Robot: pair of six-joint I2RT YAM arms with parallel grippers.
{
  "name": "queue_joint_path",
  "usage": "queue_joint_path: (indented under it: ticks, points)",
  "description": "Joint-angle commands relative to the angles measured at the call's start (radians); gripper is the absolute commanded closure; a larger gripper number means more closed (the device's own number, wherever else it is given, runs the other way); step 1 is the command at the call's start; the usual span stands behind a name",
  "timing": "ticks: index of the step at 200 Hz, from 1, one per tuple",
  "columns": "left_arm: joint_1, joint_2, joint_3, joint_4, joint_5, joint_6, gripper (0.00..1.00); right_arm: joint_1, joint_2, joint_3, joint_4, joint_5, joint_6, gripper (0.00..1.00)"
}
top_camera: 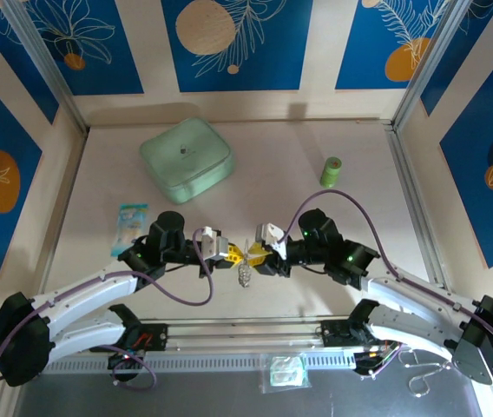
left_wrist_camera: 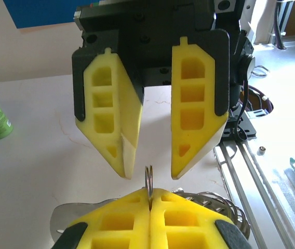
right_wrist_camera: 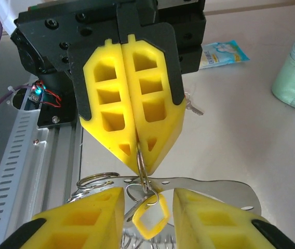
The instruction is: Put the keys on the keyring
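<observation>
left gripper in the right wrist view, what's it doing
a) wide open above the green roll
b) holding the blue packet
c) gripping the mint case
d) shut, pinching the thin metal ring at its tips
d: the left gripper has its yellow fingers pressed together, with the keyring pinched between the tips and hanging just below them.

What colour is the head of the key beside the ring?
Yellow. The key shows best in the right wrist view.
</observation>
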Motion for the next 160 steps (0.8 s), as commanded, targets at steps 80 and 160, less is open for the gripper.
queue_joint_path:
  ticks: [80, 160]
  points:
    - [-0.006, 0.008, 0.0, 0.036, 0.029, 0.005, 1.0, 0.004, 0.037, 0.044, 0.028, -0.034, -0.035, 0.91]
    - [-0.007, -0.006, 0.069, -0.158, -0.048, 0.097, 0.82, 0.01, 0.085, 0.157, -0.203, -0.003, -0.15, 1.0]
